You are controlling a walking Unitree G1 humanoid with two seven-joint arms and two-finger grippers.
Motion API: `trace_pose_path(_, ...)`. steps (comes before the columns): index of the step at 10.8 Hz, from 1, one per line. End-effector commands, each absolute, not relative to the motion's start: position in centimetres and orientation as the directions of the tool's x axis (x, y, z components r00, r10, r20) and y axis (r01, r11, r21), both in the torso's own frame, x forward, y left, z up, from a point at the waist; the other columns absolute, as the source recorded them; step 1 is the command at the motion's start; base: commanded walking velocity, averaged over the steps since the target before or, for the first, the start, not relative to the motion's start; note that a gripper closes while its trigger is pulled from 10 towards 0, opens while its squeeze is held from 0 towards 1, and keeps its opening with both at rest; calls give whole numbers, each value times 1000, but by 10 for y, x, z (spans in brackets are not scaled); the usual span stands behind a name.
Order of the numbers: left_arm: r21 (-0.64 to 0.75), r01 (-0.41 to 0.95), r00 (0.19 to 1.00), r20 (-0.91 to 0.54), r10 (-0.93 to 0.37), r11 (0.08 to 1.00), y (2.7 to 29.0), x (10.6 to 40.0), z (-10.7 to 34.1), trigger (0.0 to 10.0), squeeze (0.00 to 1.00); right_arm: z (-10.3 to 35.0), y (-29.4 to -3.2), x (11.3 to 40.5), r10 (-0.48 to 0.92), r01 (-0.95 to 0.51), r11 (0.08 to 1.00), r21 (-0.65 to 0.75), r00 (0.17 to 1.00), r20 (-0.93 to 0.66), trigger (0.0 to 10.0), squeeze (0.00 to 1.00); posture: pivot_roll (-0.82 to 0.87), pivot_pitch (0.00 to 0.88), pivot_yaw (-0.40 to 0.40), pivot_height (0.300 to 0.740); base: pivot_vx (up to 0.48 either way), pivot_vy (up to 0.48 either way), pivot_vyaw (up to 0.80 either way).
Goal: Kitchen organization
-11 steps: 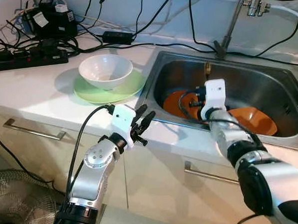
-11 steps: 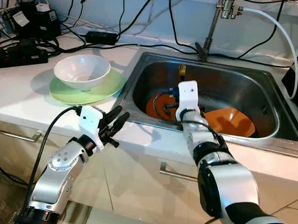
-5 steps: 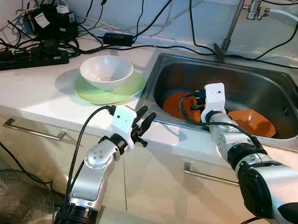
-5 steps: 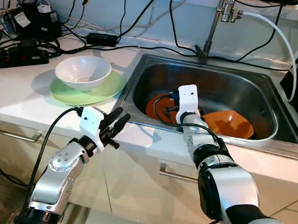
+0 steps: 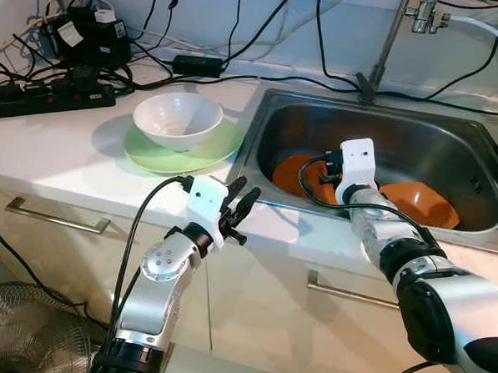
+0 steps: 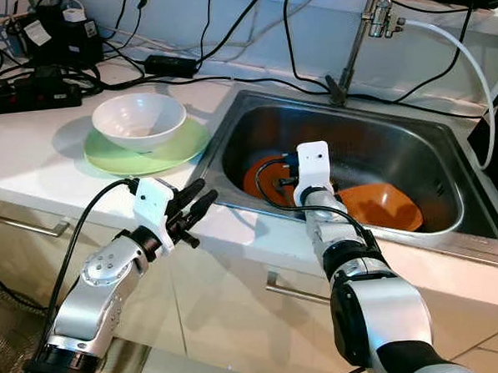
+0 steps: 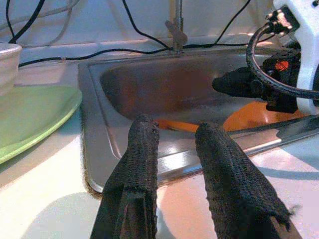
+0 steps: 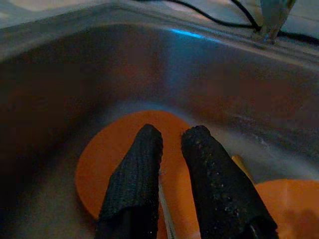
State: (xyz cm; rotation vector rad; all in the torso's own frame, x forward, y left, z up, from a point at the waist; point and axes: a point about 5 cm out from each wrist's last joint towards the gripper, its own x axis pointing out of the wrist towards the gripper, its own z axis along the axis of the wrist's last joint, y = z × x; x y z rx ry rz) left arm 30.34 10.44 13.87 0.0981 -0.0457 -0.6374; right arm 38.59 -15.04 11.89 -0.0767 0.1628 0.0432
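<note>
Right gripper hangs inside the steel sink over the orange plate, fingers slightly apart, empty. Left gripper hovers at the counter edge, fingers slightly apart, empty. 1 orange bowl lies in the sink beside the plate. 1 white bowl sits on a green plate. Legible writing: "UX" on the fan.

Sink: brushed steel, dull sheen. White bowl glossy, likely ceramic. Gripper fingers rough, matt black weave
</note>
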Motion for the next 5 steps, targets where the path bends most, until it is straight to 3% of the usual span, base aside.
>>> trace_pose_path(1,97,601,799,-30,-601,794,103,300,130,10000,0,126,-152,389,33,-42,997,-68,991,-129,10000,0,297,19,-91,740,0,0,0)
trace_pose_path(5,111,591,805,-13,-593,799,101,301,132,10000,0,184,-143,400,107,-105,994,-20,977,186,10000,0,270,27,-86,740,0,0,0)
